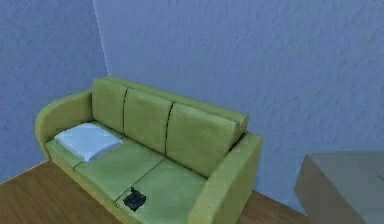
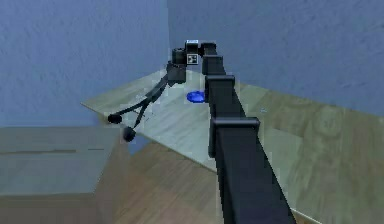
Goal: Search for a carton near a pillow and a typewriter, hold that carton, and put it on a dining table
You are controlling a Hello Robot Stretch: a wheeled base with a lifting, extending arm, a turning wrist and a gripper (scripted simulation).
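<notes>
Sofa (image 1: 150,130): green, three backs, set against the blue wall, with wood floor in front of it.
Pillow (image 1: 88,140): white, lying flat on the sofa's left seat, toward the back edge.
Small dark thing (image 1: 134,201): at the seat's front edge, toward the sofa's right arm. It is too small for me to name.
Tan box (image 1: 345,185): at my gripper. I cannot tell whether it is the carton.
My gripper (image 2: 123,127): the fingers slant down and left, and the tips show at the left edge of a pale wooden surface (image 2: 300,130), near the tan box's corner. I cannot tell whether I hold anything.
Jaws: they are spread.
Blue thing (image 2: 197,97): small, on the pale surface, just left of my arm (image 2: 240,150).
Room: darker floor lies open below the surface's near edge, and the wall closes off its far edge.
</notes>
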